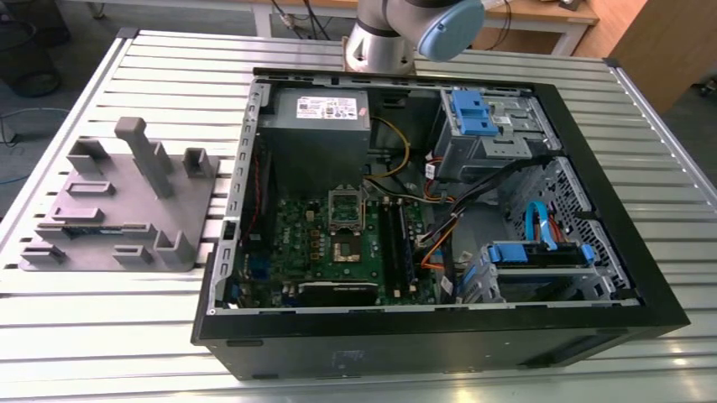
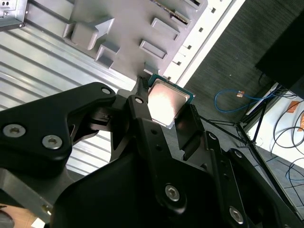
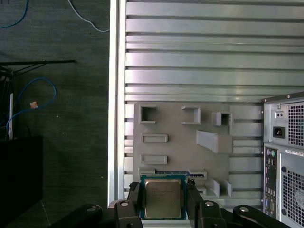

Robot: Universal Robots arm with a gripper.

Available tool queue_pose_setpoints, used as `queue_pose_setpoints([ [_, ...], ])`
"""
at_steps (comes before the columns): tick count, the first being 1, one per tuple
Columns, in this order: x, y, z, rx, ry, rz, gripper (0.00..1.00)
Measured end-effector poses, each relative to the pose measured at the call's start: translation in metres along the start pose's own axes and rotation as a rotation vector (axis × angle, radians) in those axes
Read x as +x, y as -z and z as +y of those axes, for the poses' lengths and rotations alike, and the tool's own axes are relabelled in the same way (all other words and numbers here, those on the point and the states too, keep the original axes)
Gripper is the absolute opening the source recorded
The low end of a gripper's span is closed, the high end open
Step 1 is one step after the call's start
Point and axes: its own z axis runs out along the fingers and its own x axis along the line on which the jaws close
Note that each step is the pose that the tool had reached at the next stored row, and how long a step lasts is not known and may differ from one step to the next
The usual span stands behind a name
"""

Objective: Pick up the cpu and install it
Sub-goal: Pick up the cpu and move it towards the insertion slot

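Observation:
The cpu [image 3: 163,198] is a small square chip with a shiny silver top and a thin green rim. My gripper [image 3: 164,203] is shut on it, one black finger [image 3: 134,202] against each side. The second wrist view shows the same cpu [image 2: 166,102] clamped in the gripper [image 2: 164,113], held high above the grey tray [image 2: 123,28]. In the exterior view the open computer case [image 1: 448,336] lies on the table, with the motherboard's socket [image 1: 342,239] and its raised metal frame near the board's middle. The arm [image 1: 392,34] enters at the top edge.
The grey plastic tray [image 1: 112,210] with upright blocks sits on the slatted metal table [image 1: 168,75], at the exterior view's left of the case. The first wrist view shows the tray [image 3: 175,142] below me, the case's rear panel [image 3: 285,156] and dark floor with cables [image 3: 28,99].

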Motion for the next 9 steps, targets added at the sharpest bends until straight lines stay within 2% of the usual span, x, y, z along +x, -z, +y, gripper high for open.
queue_pose_setpoints([
  [8, 0.0000, 0.0001, 0.0000, 0.0001, 0.000, 0.0000, 0.47],
  [9, -0.0085, -0.0001, 0.0001, 0.0000, 0.000, 0.0002, 0.47],
])
